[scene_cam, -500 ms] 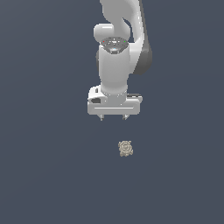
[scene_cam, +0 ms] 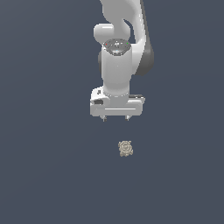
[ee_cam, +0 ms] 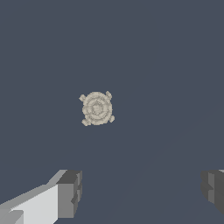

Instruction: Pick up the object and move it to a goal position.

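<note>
So the object is this little beige knobbly lump, roundish with ring-like ridges on top and a few small nubs sticking out around its edge, and it's sitting flat on the dark blue-grey floor all by itself. Nothing is touching it. In the exterior view it lies below my claw and a touch toward the exterior view's right of the midpoint between the fingertips, with a clear strip of bare floor between it and me. My claw is spread wide apart and holds nothing: in the wrist view you can see one dark grey finger pad on one side and the other pad way off at the opposite edge, with only floor in the gap. The lump shows up in the wrist view ahead of the pads, not between them, and it's clearly narrower than the gap I've got open. From outside, my two fingertips just poke out under the white hand block, pointing straight down. Above that my white wrist and arm rise up out of the top of the exterior view.
</note>
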